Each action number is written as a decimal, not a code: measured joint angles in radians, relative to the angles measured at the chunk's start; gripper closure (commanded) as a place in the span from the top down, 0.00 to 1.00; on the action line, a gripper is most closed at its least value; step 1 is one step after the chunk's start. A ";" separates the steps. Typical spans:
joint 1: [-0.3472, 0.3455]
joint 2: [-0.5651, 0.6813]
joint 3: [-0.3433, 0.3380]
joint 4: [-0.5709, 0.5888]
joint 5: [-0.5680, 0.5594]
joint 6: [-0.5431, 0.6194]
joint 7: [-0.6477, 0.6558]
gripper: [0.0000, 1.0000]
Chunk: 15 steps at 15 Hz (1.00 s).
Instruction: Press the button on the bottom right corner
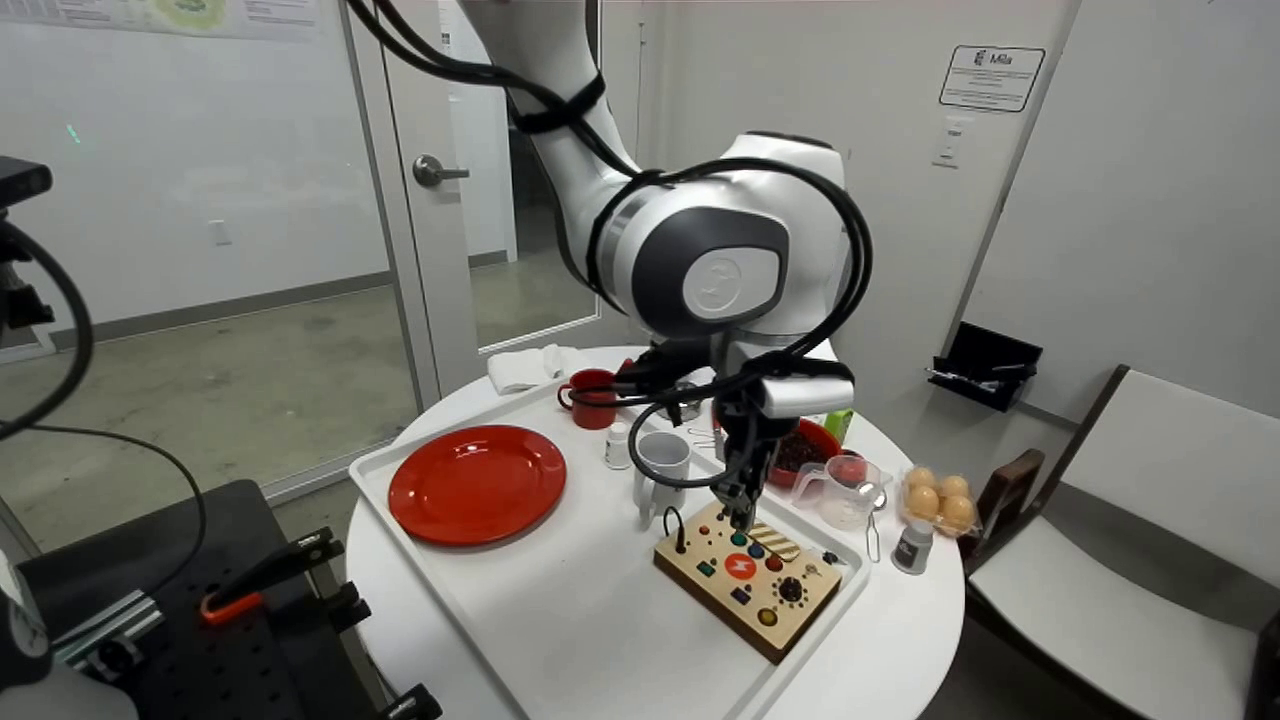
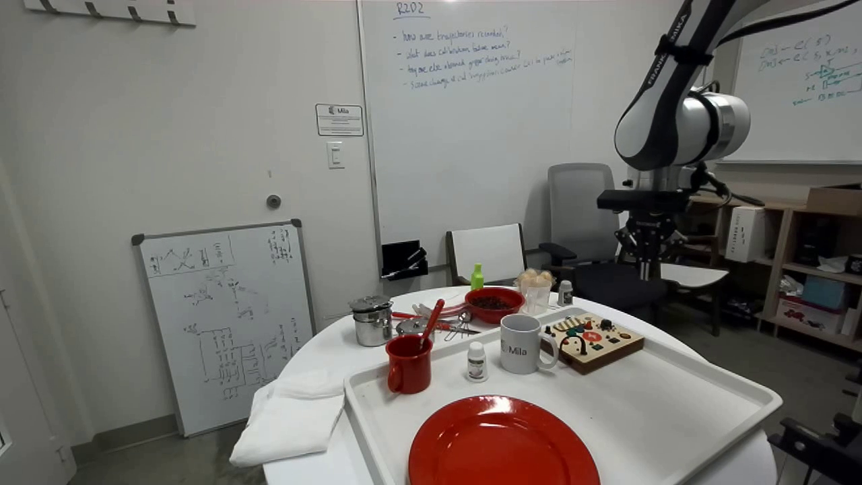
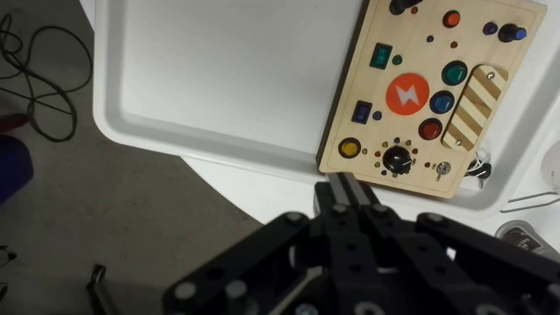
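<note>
The pale wooden board (image 1: 700,543) lies on the white tray and also shows in the other views (image 2: 601,348) (image 3: 419,56). Its top carries several coloured buttons, switches and a black dial (image 3: 397,160). A yellow button (image 3: 350,148) sits near one corner; it also shows in an exterior view (image 1: 768,617). My gripper (image 3: 343,176) is shut and empty, its fingertips together and pointing down. In the wrist view the tips overlap the board's edge beside the yellow-button corner. In an exterior view the gripper (image 2: 648,275) hangs well above the board's level, touching nothing.
The tray (image 1: 560,610) also bears a red plate (image 1: 478,485), a grey-white mug (image 1: 665,457), a red mug (image 1: 592,398) and a small white bottle (image 1: 617,446). A red bowl (image 2: 495,313), clear cup (image 1: 848,490), eggs (image 1: 940,498) and grey-capped shaker (image 1: 912,547) stand beyond the tray.
</note>
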 measured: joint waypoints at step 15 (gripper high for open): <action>-0.063 0.247 0.036 0.195 0.208 -0.003 -0.055 0.04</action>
